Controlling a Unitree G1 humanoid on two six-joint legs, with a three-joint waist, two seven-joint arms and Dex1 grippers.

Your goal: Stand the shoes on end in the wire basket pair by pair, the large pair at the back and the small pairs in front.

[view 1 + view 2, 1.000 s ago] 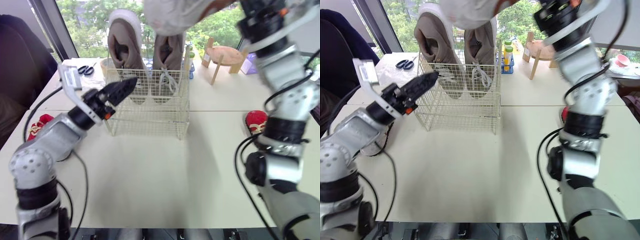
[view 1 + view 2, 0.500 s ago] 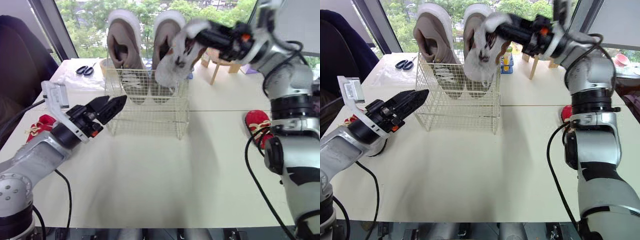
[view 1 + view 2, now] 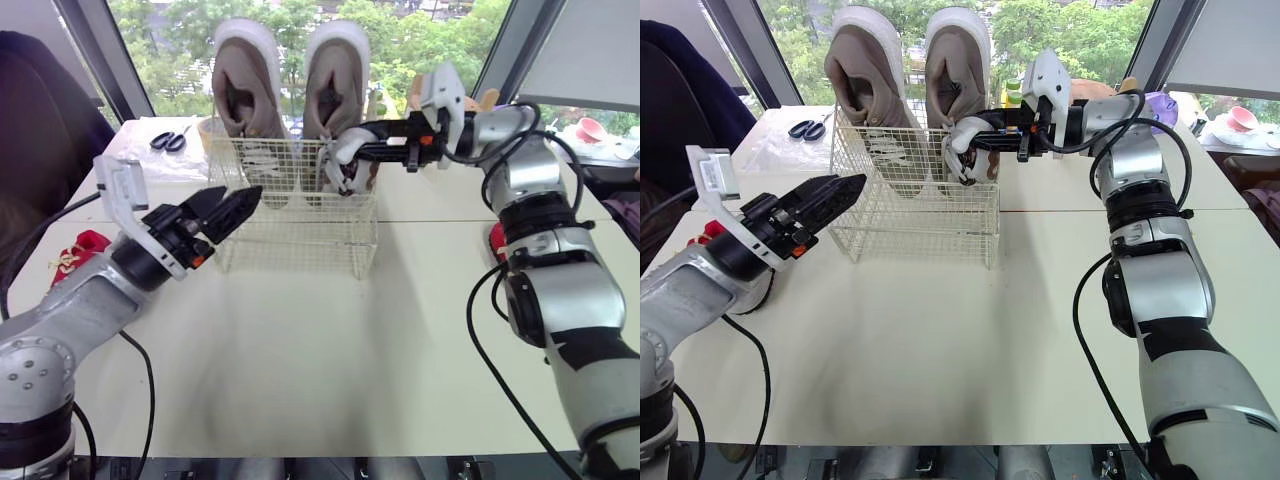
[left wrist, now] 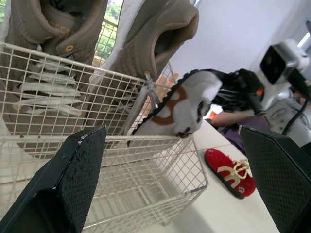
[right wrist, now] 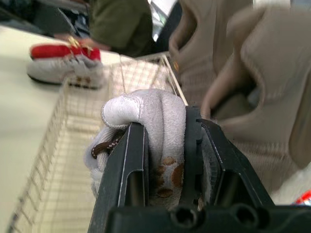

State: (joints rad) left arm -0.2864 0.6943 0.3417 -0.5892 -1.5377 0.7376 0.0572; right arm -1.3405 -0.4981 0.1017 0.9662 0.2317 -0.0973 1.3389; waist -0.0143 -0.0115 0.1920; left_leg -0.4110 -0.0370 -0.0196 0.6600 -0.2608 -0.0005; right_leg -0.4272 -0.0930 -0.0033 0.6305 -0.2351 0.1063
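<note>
1. White wire basket: you find it upright on the cream surface, toward the far side, between the two arms.
2. Large pair: the left large shoe and the right large shoe, both taupe with white soles, stand on end side by side along the back of the basket. Toes point down, heels rise well above the rim, and the white laces show through the mesh.
3. Right end effector: it is clamped on a small white shoe with brown spots and dark trim. In the right wrist view you see the fingers pinching the shoe's soft wall from both sides.
4. Position of the small white shoe: it hangs at rim height at the right side of the basket, just in front of the right large shoe. You cannot tell whether it touches the wire.
5. Left end effector: its fingers are spread wide and hold nothing. It sits just beside the basket's left front corner, pointing toward the mesh.
6. Red shoes: one red shoe lies on the surface to the right of the basket, partly behind the right arm. A second red shoe lies near the left edge of the surface.
7. Scissors: they lie on the surface beyond the basket, to its left.
</note>
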